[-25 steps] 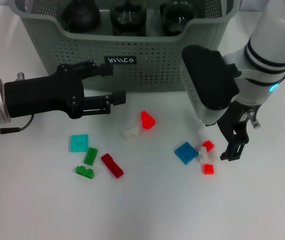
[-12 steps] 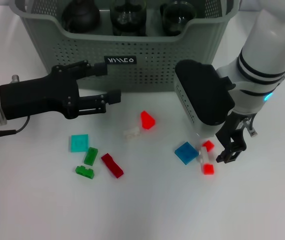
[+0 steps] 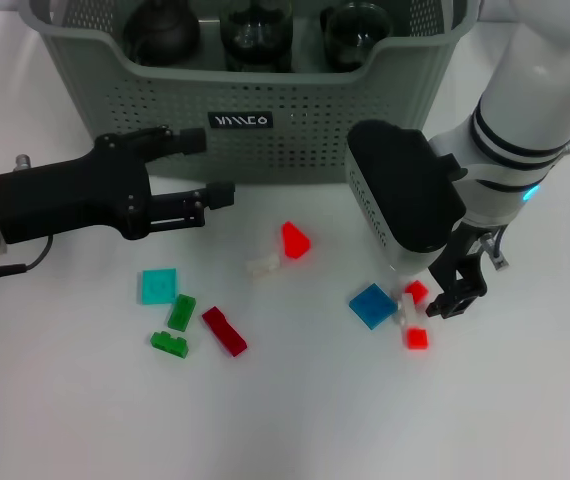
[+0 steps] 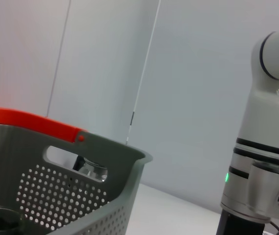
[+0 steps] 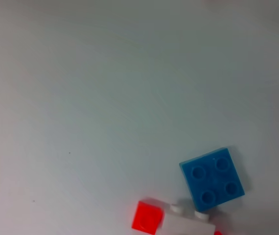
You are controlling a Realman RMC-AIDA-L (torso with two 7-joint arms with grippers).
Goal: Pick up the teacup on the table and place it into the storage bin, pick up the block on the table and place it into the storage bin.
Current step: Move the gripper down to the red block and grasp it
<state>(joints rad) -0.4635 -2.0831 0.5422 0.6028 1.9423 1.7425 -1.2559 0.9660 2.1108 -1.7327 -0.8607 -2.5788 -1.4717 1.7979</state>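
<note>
White tabletop. We see right hand just beside red-white block, block toward blue brick; finger spread unclear. Left hand spread, empty, farther, by bin.

white table, grey wall, thin vertical cable

grey-green perforated storage bin; blue block; teal block; white table.

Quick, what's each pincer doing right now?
Left pincer: open, empty, in front of the storage bin.
Right pincer: cannot tell, over the blocks.
</note>
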